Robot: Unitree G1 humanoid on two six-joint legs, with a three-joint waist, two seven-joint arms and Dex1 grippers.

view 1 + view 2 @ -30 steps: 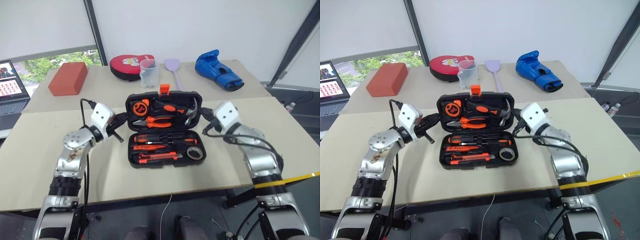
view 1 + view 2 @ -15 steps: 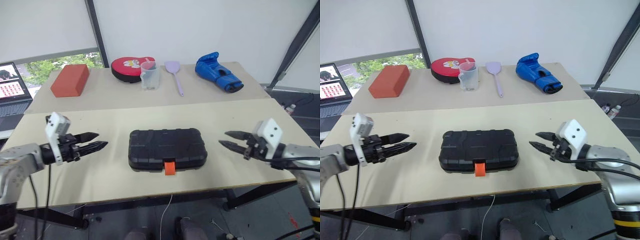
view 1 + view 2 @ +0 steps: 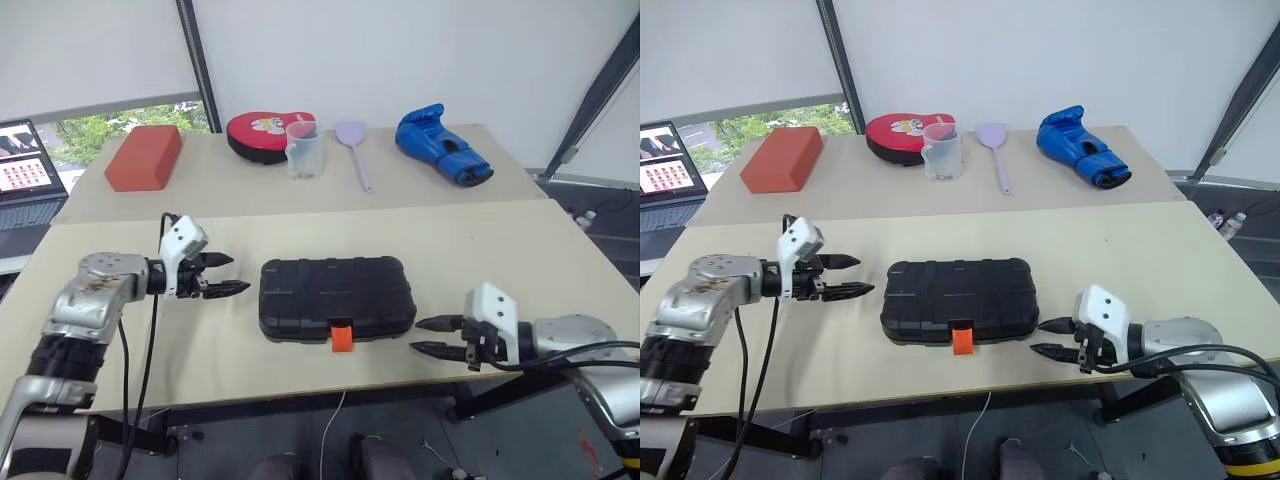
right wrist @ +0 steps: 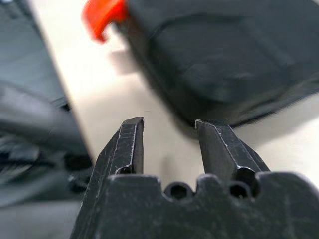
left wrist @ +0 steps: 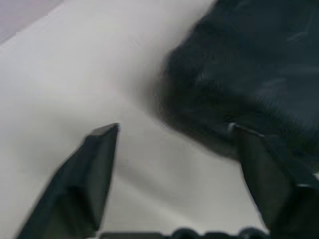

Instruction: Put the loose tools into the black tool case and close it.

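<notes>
The black tool case lies shut on the near table, its orange latch sticking out at the front edge. The loose tools are out of view. My left gripper is open, pointing at the case's left end a short way off; in the left wrist view its fingers frame that end of the case. Low by the case's front right corner my right gripper is open and empty, with the case and latch ahead.
On the far table stand a red block, a red pad, a clear measuring cup, a lilac spatula and a blue boxing glove. A laptop sits far left. The table's front edge runs just below my right gripper.
A second ago the case stood open with tools in it; now it is shut. Since half a second ago my left gripper came in toward the case and my right dropped back toward the front edge.
</notes>
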